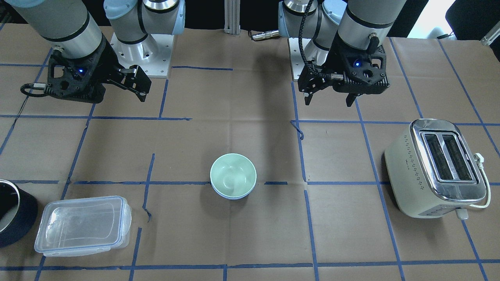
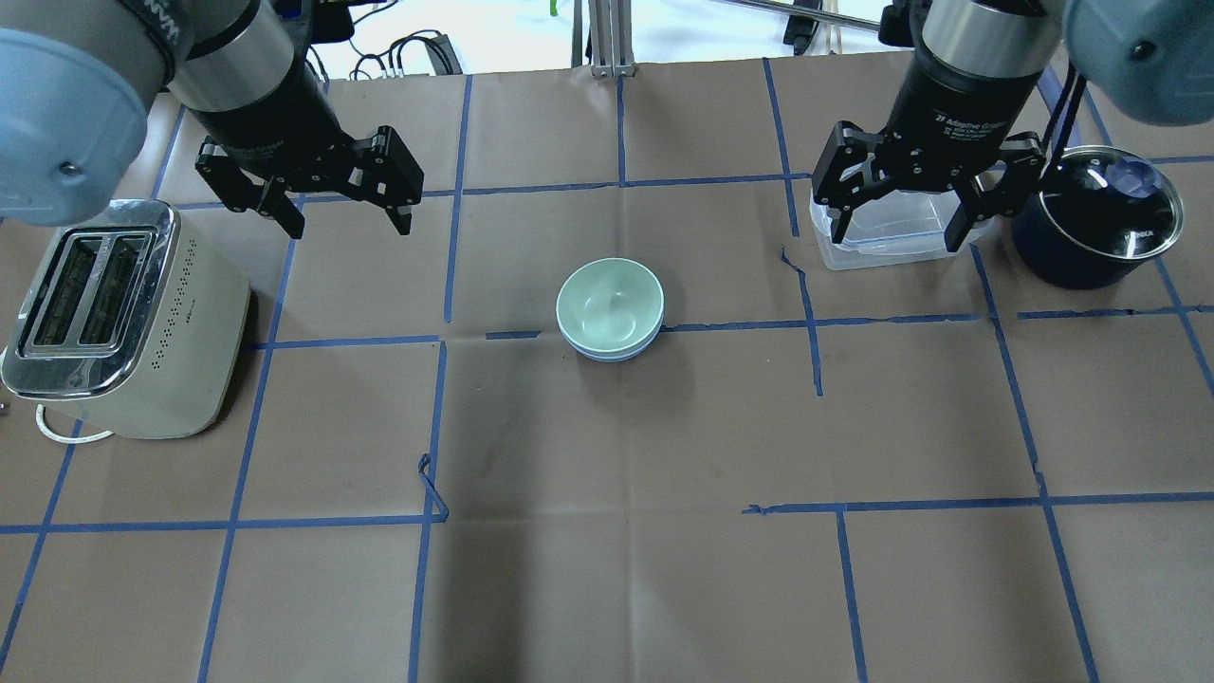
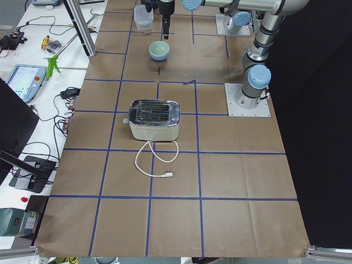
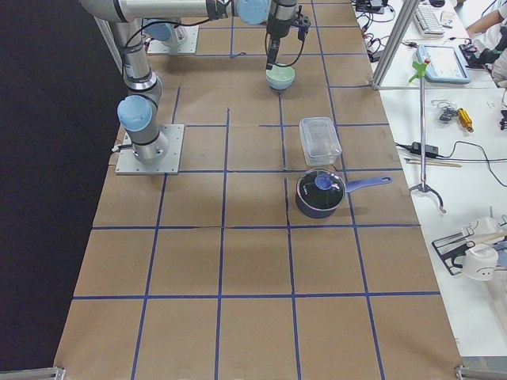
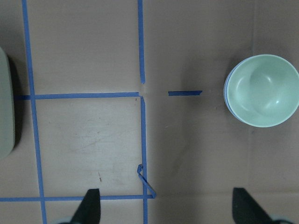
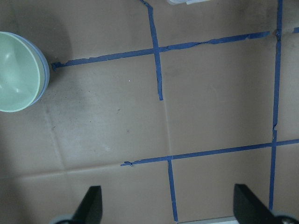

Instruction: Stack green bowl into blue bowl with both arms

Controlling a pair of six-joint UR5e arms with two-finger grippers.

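At mid-table, the green bowl sits nested inside the blue bowl. Only a thin blue rim shows beneath it. The stack stands on a tape line of the table, which is covered in brown paper with a blue grid.

The left gripper hangs above the paper with its fingers spread wide and nothing between them. The right gripper is likewise released and empty. Both are well apart from the bowls, with only bare paper and tape in between.

A cream toaster stands just beside the left gripper, at the table's left end, its white cord trailing on the paper. In the overhead view the right gripper overlaps a clear lidded container. Just beyond that stands a dark blue pot with a glass lid.

Counted: two bowls, two arms, one toaster, one container, one pot.
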